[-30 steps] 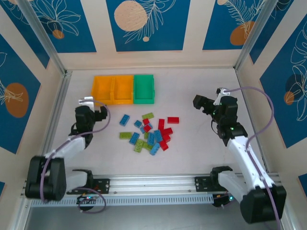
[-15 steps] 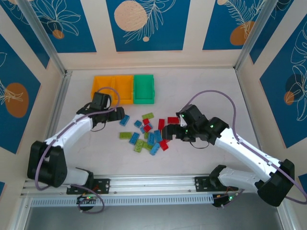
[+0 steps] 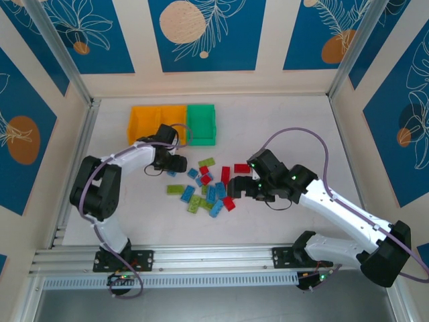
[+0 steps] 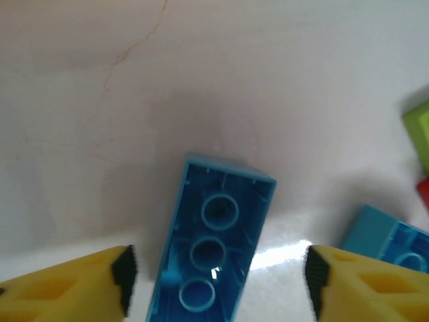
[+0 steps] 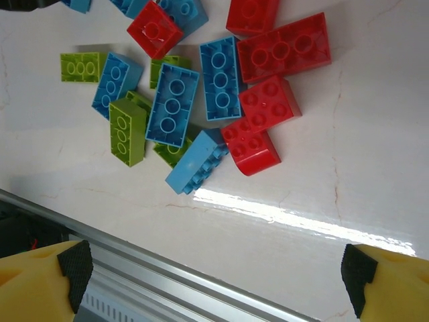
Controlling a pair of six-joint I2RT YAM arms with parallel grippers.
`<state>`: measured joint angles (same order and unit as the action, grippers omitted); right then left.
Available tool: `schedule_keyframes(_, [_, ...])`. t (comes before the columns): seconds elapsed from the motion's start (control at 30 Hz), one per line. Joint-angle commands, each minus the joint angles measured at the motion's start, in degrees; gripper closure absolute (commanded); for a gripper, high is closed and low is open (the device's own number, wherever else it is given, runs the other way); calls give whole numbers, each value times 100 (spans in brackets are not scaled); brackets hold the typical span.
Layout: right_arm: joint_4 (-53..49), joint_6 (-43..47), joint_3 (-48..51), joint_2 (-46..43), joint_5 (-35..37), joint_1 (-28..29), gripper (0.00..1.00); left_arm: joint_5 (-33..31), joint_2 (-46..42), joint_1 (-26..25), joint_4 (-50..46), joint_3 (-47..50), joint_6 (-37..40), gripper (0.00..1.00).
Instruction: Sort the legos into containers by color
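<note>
Both jaws swung over the legos (image 3: 209, 186); left jaws narrowing around a blue lego (image 4: 211, 255).

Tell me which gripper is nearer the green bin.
Left. The left gripper hangs just in front and left of the green bin, straddling a blue brick. The right gripper is farther away, over the red bricks.

three bins (image 3: 172, 119), roughly twenty bricks (image 3: 213, 193)

White glossy tabletop (image 3: 281, 121), faint hairline cracks, glare patch near the front. Silver slotted aluminium rail (image 3: 214, 255) along its near edge. Beige walls carry blue leaf-print panels (image 3: 201, 33). Grey metal corner posts (image 3: 62, 57) stand at the back.
</note>
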<state>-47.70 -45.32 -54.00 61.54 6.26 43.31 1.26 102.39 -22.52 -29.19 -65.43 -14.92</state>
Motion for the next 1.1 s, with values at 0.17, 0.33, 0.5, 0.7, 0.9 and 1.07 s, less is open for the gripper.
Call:
schedule_keyframes(0.17, [-221,-205,-53,-305,217,55,2,-224,280,11,-223,-237,206,55])
schedule_keyframes(0.33, [-163,-263,-102,-504,265,64,2,-444,113,11,-259,-215,206,63])
schedule_keyframes(0.5, [-218,-298,-146,-716,314,64,3,-492,-387,6,-333,-313,174,67])
schedule_keyframes(0.7, [-188,-389,-173,-965,462,64,3,-1071,-1045,224,-268,-764,-79,68])
schedule_keyframes(0.9, [-160,-447,-120,-1035,482,64,3,-1457,-442,1111,165,-1677,-346,69])
schedule_keyframes(1.07, [-195,-537,-5,-1156,420,72,3,-1319,885,1680,-330,-3245,-445,71])
